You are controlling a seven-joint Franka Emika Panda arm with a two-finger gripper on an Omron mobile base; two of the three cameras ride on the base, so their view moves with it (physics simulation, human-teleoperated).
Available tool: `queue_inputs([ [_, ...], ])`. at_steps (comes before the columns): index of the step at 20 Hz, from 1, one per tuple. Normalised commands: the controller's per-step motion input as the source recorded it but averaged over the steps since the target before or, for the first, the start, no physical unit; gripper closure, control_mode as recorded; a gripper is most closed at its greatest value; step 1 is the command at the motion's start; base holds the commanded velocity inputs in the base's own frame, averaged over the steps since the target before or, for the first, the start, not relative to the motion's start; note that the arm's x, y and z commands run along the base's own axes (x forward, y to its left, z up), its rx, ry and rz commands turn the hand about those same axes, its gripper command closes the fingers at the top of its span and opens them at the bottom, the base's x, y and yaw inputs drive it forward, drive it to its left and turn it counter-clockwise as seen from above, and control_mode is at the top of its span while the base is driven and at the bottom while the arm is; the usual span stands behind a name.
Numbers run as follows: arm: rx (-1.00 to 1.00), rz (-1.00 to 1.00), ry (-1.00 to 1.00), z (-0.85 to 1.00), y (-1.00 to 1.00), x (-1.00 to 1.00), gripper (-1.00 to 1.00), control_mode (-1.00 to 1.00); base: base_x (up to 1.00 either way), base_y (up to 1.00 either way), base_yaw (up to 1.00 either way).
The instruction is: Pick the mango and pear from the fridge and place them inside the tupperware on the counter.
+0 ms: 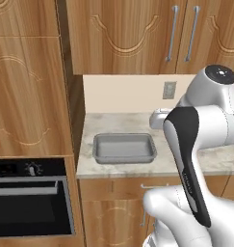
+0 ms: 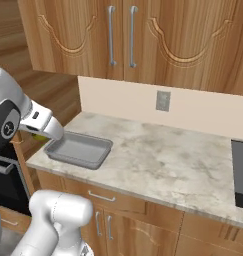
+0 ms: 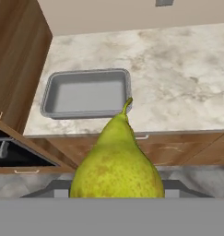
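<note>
A yellow-green pear [image 3: 117,161] looms large at the bottom of the hand view, stem up, with my gripper [image 3: 117,191] shut on it. It hangs in front of the counter [image 3: 178,83], short of its front edge. The right base view shows the hand at the counter's left end with a sliver of the pear [image 2: 39,137] beneath it. The grey tupperware [image 3: 88,92] lies empty on the counter's left part [image 1: 123,147] [image 2: 78,149], just beyond the pear. The mango and the fridge are out of view.
A black oven [image 1: 32,193] sits in the tall wooden cabinet left of the counter. Wall cabinets [image 2: 123,35] hang above. A wall outlet [image 2: 163,100] is on the backsplash. A dark cooktop [image 2: 241,172] lies at the counter's far right. Drawers with metal handles [image 2: 100,196] run below.
</note>
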Motion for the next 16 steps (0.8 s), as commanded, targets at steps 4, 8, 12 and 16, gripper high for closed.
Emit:
queue_inputs([
  [4, 0.00, 0.00, 0.00, 0.00, 0.00, 0.00, 1.00, 1.00, 0.28, 0.15, 0.00],
  [8, 0.00, 0.00, 0.00, 0.00, 0.00, 0.00, 1.00, 1.00, 0.41, 0.11, 0.00],
  [12, 0.00, 0.00, 0.00, 0.00, 0.00, 0.00, 1.00, 1.00, 0.60, 0.10, 0.00],
  [16, 0.00, 0.00, 0.00, 0.00, 0.00, 0.00, 1.00, 1.00, 0.67, 0.20, -0.06],
])
